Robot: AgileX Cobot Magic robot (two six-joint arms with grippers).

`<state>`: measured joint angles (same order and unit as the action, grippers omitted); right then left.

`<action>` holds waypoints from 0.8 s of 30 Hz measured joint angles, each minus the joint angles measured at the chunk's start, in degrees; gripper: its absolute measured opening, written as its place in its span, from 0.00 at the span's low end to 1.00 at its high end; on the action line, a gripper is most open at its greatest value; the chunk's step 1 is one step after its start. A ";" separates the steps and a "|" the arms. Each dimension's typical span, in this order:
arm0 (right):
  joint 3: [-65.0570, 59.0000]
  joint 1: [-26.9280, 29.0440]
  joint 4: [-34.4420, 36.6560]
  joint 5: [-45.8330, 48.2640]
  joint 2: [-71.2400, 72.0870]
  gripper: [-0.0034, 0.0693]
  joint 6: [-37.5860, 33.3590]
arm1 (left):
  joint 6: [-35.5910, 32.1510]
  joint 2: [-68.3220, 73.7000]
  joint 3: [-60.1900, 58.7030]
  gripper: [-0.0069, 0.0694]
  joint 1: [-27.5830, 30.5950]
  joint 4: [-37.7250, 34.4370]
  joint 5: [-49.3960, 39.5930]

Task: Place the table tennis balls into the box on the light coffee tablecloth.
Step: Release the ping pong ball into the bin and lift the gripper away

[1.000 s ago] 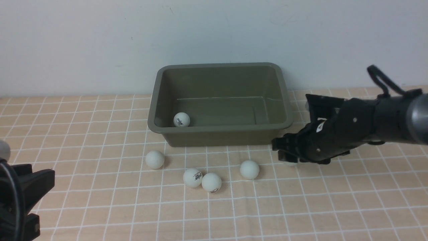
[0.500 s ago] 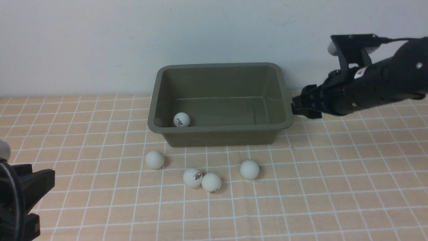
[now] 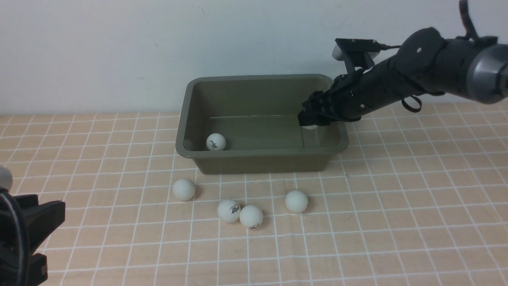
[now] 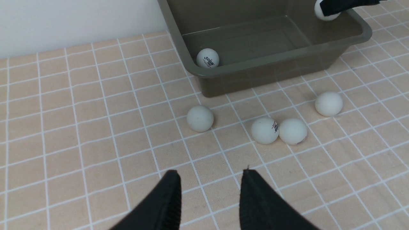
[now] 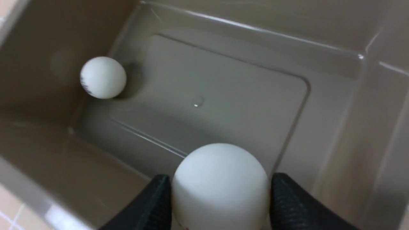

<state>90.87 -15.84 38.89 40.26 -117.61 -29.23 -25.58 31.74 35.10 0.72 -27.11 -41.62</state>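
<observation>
The olive-grey box [image 3: 262,154] stands on the light coffee tablecloth [image 3: 397,218] against the wall. One table tennis ball [image 3: 216,142] lies in its near left corner. Several more balls lie on the cloth in front of the box: one alone [image 3: 183,189], a touching pair [image 3: 229,210] [image 3: 251,216] and another single one [image 3: 296,201]. My right gripper [image 3: 311,119] hangs over the box's right end, inside the rim, its fingers against the sides of a white ball [image 5: 220,185]. My left gripper [image 4: 211,172] hangs well above the cloth at the near left, open and empty, short of the balls.
A plain white wall [image 3: 119,47] rises right behind the box. The right arm [image 3: 428,75] slants across the box's right rim from the upper right. The left arm's black body [image 3: 24,234] fills the near left corner.
The right gripper rose from the cloth right of the box with a ball, then swung left over the box's right end. The left arm and loose balls stayed still.
</observation>
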 joint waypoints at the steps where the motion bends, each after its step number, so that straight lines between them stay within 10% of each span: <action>1: 0.09 0.00 0.00 -0.06 -0.14 0.64 -0.04 | 0.00 0.00 0.00 0.36 0.00 0.00 0.00; 16: 0.59 0.60 -28.53 11.24 24.26 0.70 12.78 | 0.00 0.00 0.00 0.36 0.00 -0.07 -0.95; 24: -2.00 -2.04 -30.04 18.49 31.33 0.70 18.62 | 0.00 0.00 0.00 0.36 0.00 -0.95 -1.27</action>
<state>88.88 -17.87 8.84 58.76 -86.28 -10.62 -25.58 31.74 35.10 0.72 -28.06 -42.88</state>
